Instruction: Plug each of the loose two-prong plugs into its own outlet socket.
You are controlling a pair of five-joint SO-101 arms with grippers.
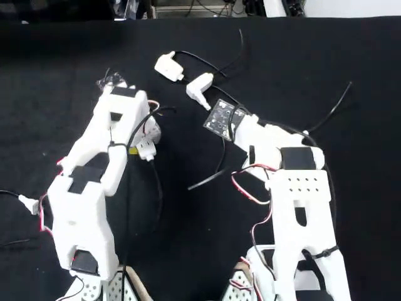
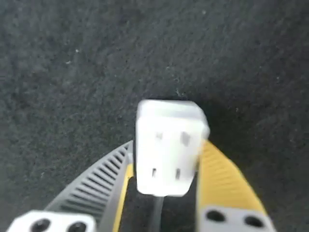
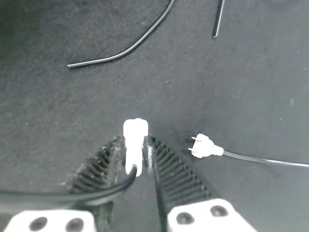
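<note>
Two plugs mated already. Left gripper (image 2: 167, 152) clamped on socket (image 2: 166, 137); right gripper (image 3: 135, 143) clamped on 3rd plug (image 3: 135, 133). 4th plug (image 3: 205, 146) loose nr 3rd plug.

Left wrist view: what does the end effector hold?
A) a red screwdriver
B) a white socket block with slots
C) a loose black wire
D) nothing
B: a white socket block with slots in its face sits between the grey and yellow fingers of the left end effector.

The outlet socket (image 2: 166, 145) and plug (image 3: 134, 145) are smooth white plastic on fuzzy matt black cloth (image 2: 72, 58).
</note>
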